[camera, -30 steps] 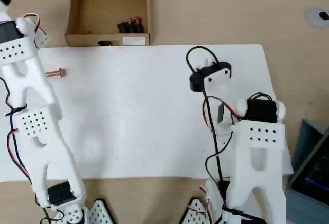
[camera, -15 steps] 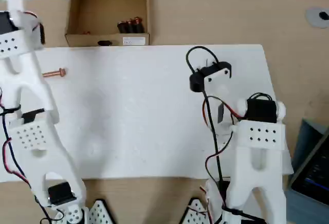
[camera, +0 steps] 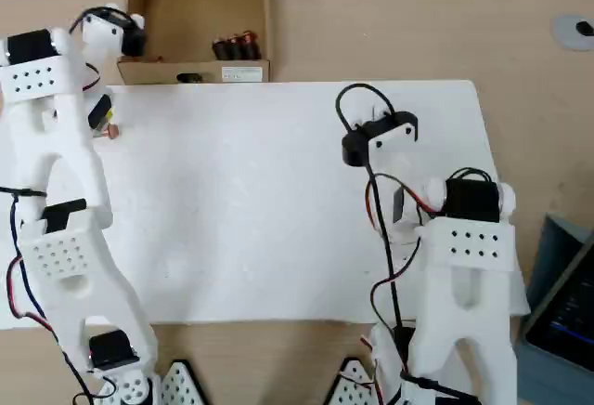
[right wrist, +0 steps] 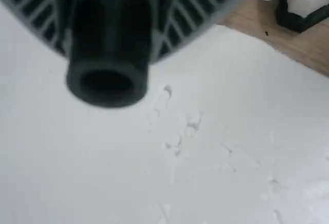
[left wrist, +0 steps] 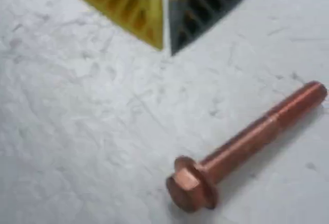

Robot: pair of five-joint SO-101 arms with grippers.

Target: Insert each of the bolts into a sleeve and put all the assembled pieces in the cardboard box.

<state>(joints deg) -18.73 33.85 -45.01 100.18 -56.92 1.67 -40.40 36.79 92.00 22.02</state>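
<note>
copper bolt [left wrist: 241,142], half hidden from above, lies beside closed left pincer [left wrist: 165,45]; right pincer [right wrist: 110,13] pinches black sleeve [right wrist: 108,64].

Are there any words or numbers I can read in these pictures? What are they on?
No text here can be read.
White label on the front of the cardboard box: it has print, but it is too small to read.
Dark device at the right edge of the high view: too blurred to read.
Bolt and black sleeve: no markings visible.
</note>
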